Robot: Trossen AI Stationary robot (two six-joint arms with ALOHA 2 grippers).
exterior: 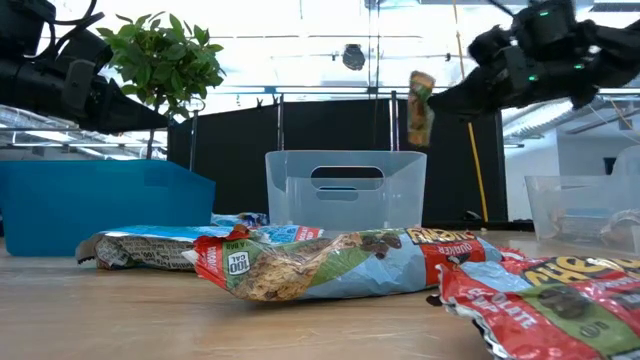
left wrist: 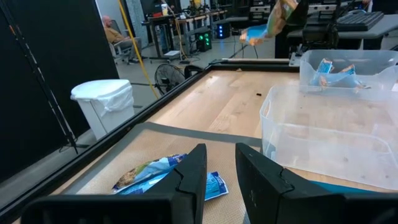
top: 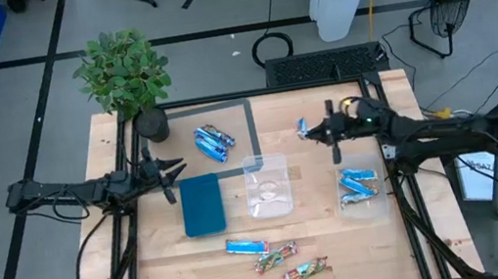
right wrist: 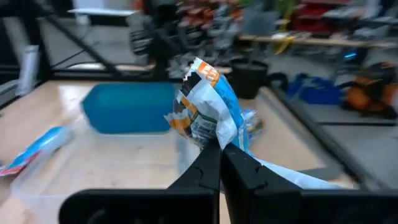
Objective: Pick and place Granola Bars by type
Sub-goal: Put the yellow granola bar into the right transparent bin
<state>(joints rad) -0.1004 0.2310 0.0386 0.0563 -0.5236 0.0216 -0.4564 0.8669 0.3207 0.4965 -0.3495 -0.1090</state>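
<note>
Two arms reach over the wooden surface (top: 344, 244). The right gripper (top: 307, 131) hangs in the air above the far middle of the surface, its jaws clamped shut on a light blue-and-white bar (right wrist: 208, 109), which dangles from the fingertips, clear of the wood. The left gripper (top: 175, 175) waits at the left edge, just beside the teal tray (top: 202, 204), its jaws a narrow gap apart with nothing between them. A small pile of blue bars (top: 213, 142) lies on the taped mat (top: 252, 129) near the potted plant (top: 126, 79). Three more light blue bars (top: 356, 183) sit inside the clear tub (top: 377, 201) on the right side, under the right arm. Another clear tub (top: 264, 162) stands in the middle, next to the tray. Near the front edge lie one blue bar (top: 245, 247) and two red-and-green bars (top: 289, 262), close together; the low view shows their crinkled wrappers large in the foreground.
</note>
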